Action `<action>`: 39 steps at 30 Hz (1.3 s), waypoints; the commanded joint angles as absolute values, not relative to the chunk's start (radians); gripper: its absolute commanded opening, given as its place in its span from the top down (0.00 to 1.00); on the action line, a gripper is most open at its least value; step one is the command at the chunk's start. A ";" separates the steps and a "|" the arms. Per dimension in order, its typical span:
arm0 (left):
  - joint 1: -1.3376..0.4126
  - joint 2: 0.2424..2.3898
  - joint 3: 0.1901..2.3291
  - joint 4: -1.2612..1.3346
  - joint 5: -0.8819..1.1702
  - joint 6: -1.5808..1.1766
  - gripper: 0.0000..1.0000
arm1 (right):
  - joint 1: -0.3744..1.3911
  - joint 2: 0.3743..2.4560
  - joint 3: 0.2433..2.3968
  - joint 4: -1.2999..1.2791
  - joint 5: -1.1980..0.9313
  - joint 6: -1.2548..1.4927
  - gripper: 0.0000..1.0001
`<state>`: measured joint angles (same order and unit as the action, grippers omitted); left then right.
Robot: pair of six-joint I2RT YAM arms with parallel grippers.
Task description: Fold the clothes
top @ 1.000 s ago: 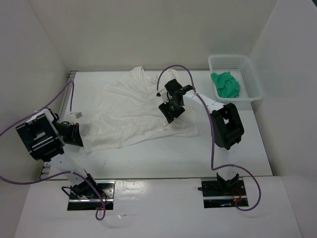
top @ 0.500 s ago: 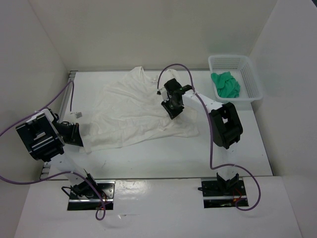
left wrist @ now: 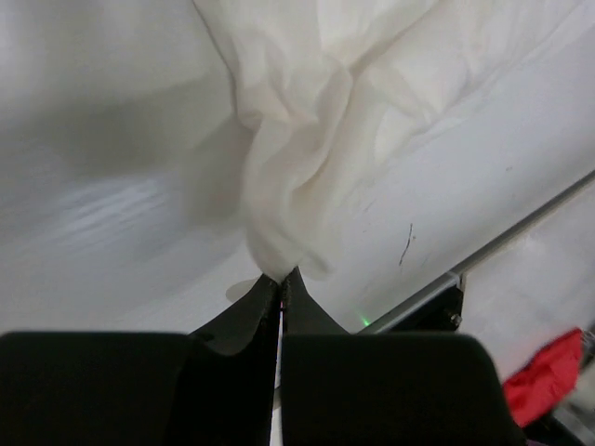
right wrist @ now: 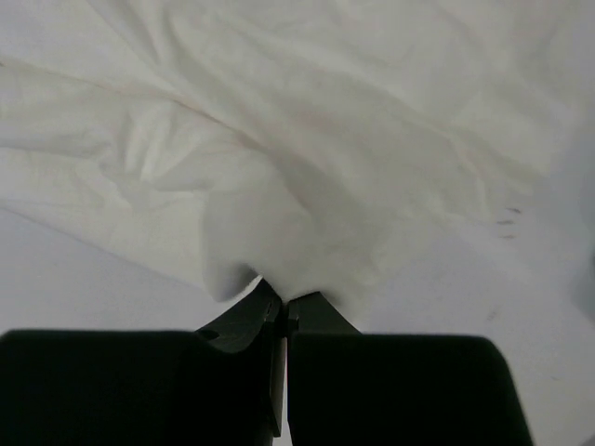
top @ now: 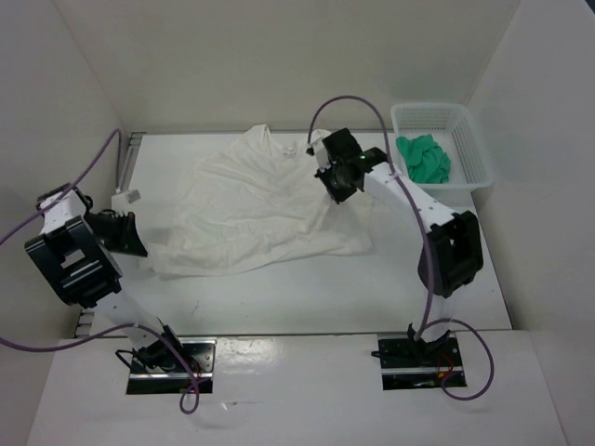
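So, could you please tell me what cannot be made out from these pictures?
- Left wrist view: the red object, blurred and cut off at the corner.
- Both wrist views: how much white garment the left pincer and right pincer pinch; their own fingers hide it.
- Top view: anything under the green cloth in the basket; the cloth covers it.

Plain white clothes [top: 251,209] with no print, bright green cloth [top: 424,158], white mesh basket [top: 476,153], white table [top: 279,297], purple cables [top: 349,98], black left gripper [left wrist: 281,279], black right gripper [right wrist: 284,302], blurry red object [left wrist: 548,372].
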<state>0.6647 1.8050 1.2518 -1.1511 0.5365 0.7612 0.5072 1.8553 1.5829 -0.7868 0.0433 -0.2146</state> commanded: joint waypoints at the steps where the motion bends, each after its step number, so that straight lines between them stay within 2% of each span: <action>1: 0.696 1.694 1.419 -1.296 0.652 0.798 1.00 | 0.482 1.631 1.675 -0.839 0.113 -0.235 1.00; 8: 0.706 1.597 1.529 -1.296 0.661 0.717 1.00 | 0.411 1.338 1.574 -0.851 0.199 -0.274 1.00; 9: 0.716 1.588 1.529 -1.296 0.681 0.707 1.00 | 0.328 1.268 1.510 -0.841 0.212 -0.288 1.00; 13: 0.752 1.577 1.540 -1.296 0.705 0.698 1.00 | 0.244 1.181 1.467 -0.841 0.177 -0.310 1.00; 21: 0.772 1.525 1.549 -1.296 0.748 0.689 1.00 | 0.216 0.990 1.430 -0.864 0.176 -0.319 1.00; 29: 0.772 1.408 1.578 -1.296 0.778 0.707 1.00 | 0.216 0.946 1.450 -0.864 0.134 -0.272 1.00; 32: 0.720 1.396 1.588 -1.296 0.778 0.693 1.00 | 0.216 0.998 1.450 -0.864 0.086 -0.243 1.00; 35: 0.683 1.396 1.569 -1.296 0.729 0.660 1.00 | 0.216 1.061 1.450 -0.906 0.055 -0.218 1.00; 39: 0.672 1.335 1.546 -1.296 0.652 0.719 1.00 | 0.216 1.029 1.471 -0.975 0.046 -0.261 1.00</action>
